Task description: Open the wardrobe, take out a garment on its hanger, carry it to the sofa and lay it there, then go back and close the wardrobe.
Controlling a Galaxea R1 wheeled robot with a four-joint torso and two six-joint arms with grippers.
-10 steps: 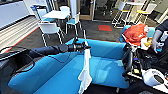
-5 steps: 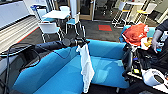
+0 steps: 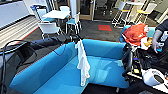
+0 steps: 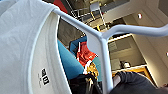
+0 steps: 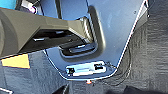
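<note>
The bright blue sofa (image 3: 107, 67) spreads across the head view. My left arm reaches in over its left armrest, and my left gripper (image 3: 75, 39) is shut on the hanger above the seat. The garment (image 3: 83, 62), a thin white shirt, hangs straight down from it with its hem close to the seat's front edge. In the left wrist view the white hanger (image 4: 100, 42) crosses close to the camera, with the shirt's collar and label (image 4: 32, 65) draped on it. My right arm (image 3: 128, 61) is folded at the sofa's right end.
A rust-orange garment (image 3: 135, 33) lies on a second blue seat at the right, where a person's arm (image 3: 157, 37) reaches down. White chairs (image 3: 48, 27) and a white table (image 3: 58, 13) stand behind the sofa on dark carpet. Equipment (image 3: 152, 76) crowds the right.
The whole view is almost unchanged. The shirt still hangs from my left gripper over the seat, swung a touch to the left.
</note>
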